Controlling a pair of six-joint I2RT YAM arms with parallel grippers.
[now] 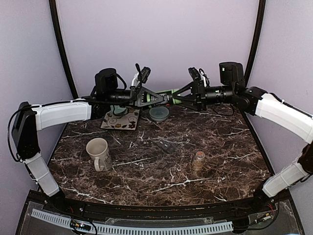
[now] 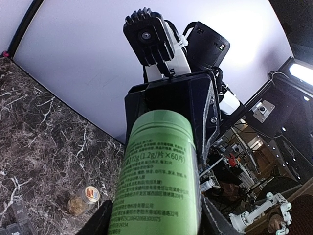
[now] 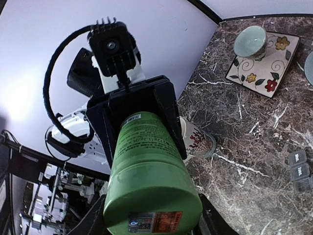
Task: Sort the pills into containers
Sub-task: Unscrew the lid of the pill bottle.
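The left gripper (image 1: 146, 96) and the right gripper (image 1: 188, 96) each clench one end of the green bottle (image 1: 167, 94). It hangs level above the table's (image 1: 225, 142) far edge, long axis left to right. Beneath sit a bowl (image 1: 159, 113) and patterned tile (image 1: 121, 119); nearer, a mug (image 1: 99, 153), pill box (image 1: 167, 146) and small jar (image 1: 198, 160).

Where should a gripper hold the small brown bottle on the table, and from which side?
Hold the small brown bottle across its round body, just below the cap, coming down from above. It stands upright and apart from other things, so there should be room on both sides of it. It is nearer to the right arm's side of the table.
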